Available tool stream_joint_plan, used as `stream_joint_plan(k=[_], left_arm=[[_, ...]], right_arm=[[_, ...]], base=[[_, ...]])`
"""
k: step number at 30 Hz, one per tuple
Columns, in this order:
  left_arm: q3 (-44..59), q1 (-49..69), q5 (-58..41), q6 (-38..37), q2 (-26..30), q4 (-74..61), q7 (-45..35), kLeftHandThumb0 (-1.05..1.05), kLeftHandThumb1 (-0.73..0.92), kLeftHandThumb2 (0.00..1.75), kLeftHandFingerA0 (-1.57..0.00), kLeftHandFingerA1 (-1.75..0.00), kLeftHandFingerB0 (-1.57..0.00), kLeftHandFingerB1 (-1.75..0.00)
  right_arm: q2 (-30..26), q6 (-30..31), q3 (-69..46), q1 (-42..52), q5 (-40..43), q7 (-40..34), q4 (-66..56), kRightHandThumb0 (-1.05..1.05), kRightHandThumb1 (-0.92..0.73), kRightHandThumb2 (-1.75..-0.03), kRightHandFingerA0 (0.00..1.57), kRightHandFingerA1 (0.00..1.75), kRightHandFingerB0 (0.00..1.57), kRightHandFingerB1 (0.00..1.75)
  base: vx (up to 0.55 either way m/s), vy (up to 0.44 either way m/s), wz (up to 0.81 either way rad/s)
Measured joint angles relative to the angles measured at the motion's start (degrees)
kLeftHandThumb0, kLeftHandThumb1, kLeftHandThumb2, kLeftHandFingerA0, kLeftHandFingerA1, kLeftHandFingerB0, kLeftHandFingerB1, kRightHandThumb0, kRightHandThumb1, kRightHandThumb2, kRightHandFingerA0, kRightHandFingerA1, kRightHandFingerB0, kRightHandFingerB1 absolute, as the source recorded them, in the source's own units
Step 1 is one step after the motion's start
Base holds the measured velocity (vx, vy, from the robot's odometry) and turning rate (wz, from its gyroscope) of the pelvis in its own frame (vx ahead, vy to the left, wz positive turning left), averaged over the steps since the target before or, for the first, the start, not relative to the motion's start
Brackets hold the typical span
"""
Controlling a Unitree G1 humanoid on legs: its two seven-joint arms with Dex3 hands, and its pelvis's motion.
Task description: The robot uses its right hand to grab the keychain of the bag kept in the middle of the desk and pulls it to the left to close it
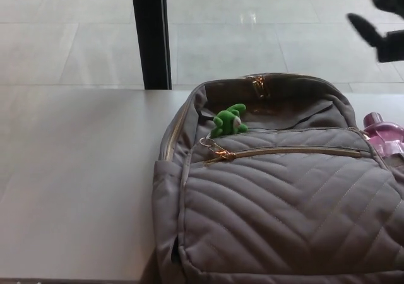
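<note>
The bag (284,202) lay on the pale desk (76,170), its green keychain (228,120) at the left end of the zip (290,151). The right hand (382,28) was up high, fingers apart, holding nothing. Behind were a black post (150,31) and shiny floor tiles (63,31).
</note>
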Motion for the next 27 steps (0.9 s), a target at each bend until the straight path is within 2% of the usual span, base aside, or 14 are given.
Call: stream_joint_plan(k=[1,2,3,4,6,7,11,12,14,17,19,22,23,27], left_arm=[[0.0,0.0,0.0,0.0,0.0,0.0,0.0,-0.88,0.75,1.16,-0.47,-0.71,-0.34,-0.59],[0.0,0.1,0.0,0.0,0.0,0.0,0.0,-0.9,0.92,0.77,-0.47,-0.68,-0.34,-0.51],[0.0,0.1,0.0,0.0,0.0,0.0,0.0,-0.9,0.92,0.76,-0.47,-0.7,-0.32,-0.5],[0.1,0.0,0.0,0.0,0.0,0.0,0.0,-0.89,0.92,0.75,-0.49,-0.71,-0.34,-0.51],[0.1,0.0,0.0,0.0,0.0,0.0,0.0,-0.9,0.92,0.74,-0.48,-0.7,-0.34,-0.51],[0.1,0.0,0.0,0.0,0.0,0.0,0.0,-0.91,0.92,0.75,-0.47,-0.7,-0.32,-0.5],[0.1,0.1,0.0,0.0,-0.1,0.1,-0.1,-0.93,0.92,0.76,-0.46,-0.7,-0.32,-0.51],[0.1,0.1,0.0,0.0,-0.1,0.1,-0.1,-0.92,0.92,0.78,-0.45,-0.69,-0.31,-0.51],[0.1,0.2,0.0,0.0,-0.1,0.1,-0.1,-0.91,0.92,0.77,-0.45,-0.69,-0.31,-0.5],[0.1,0.2,0.0,0.0,-0.1,0.1,-0.1,-0.93,0.91,0.75,-0.46,-0.69,-0.33,-0.5],[0.2,0.3,0.0,0.0,-0.1,0.1,-0.1,-0.93,0.92,0.76,-0.48,-0.69,-0.34,-0.49],[0.2,0.4,0.0,0.0,-0.1,0.2,-0.1,-0.91,0.92,0.77,-0.47,-0.68,-0.34,-0.5],[0.3,0.4,0.0,0.0,-0.1,0.2,-0.1,-0.91,0.92,0.77,-0.45,-0.69,-0.33,-0.5],[0.4,0.5,0.0,0.0,-0.1,0.2,-0.1,-0.9,0.92,0.75,-0.47,-0.7,-0.35,-0.51]], right_arm=[[-1.6,0.1,-2.2,1.7,0.3,0.4,0.0,-0.95,-0.68,-1.07,0.21,0.65,0.04,0.46],[-2.5,0.1,-3.5,2.8,0.4,0.7,-0.1,-0.94,-0.86,-0.66,0.17,0.71,0.11,0.48],[-3.8,0.1,-5.7,4.9,0.6,1.1,-0.1,-0.91,-0.62,-1.03,0.2,0.68,0.09,0.54],[-4.5,0.1,-7.0,6.2,0.7,1.2,-0.1,-0.93,-0.81,-0.65,0.14,0.76,0.08,0.53],[-6.2,0.1,-10.9,10.3,0.9,1.6,-0.2,-0.9,-0.64,-1.04,0.11,0.7,0.02,0.51],[-6.8,0.1,-12.6,12.4,1.1,1.8,-0.2,-0.89,-0.82,-0.65,0.04,0.83,0.04,0.51],[-8.1,0.0,-19.9,21.4,1.7,1.9,0.0,-0.88,-0.79,-0.6,0.0,1.0,0.01,0.53],[-8.1,0.0,-21.4,23.2,1.8,1.9,0.1,-0.9,-0.62,-1.03,0.18,0.8,0.0,0.43],[-8.1,0.0,-24.7,27.2,2.3,1.9,0.5,-0.74,-0.79,-0.63,0.29,1.1,0.0,0.56],[-7.9,-0.6,-30.4,34.4,3.1,1.6,1.9,-0.77,-0.56,-0.92,0.62,0.99,0.06,0.61],[-7.4,-1.0,-33.4,38.2,3.7,1.3,3.0,-0.73,-0.72,-0.62,0.5,1.12,0.03,0.65],[-5.9,-2.2,-39.6,45.6,5.2,0.3,7.0,-0.74,-0.75,-0.59,0.33,1.18,0.0,0.57],[-5.3,-2.5,-41.3,47.5,5.6,0.0,8.3,-0.78,-0.57,-0.94,0.35,0.89,0.0,0.53],[-3.0,-3.4,-46.3,53.3,7.1,-1.3,12.5,-0.69,-0.73,-0.62,0.07,1.07,0.0,0.6]], base=[[0.0,0.0,0.0],[0.0,0.0,0.0],[0.0,0.0,0.0],[0.0,0.0,0.0],[0.0,0.0,0.0],[0.0,0.0,0.0],[0.0,0.0,0.0],[0.0,0.0,0.0],[0.0,0.0,0.0],[0.0,0.0,0.0],[0.0,0.0,0.0],[0.0,0.0,0.0],[0.0,0.0,0.0],[0.0,0.0,0.0]])
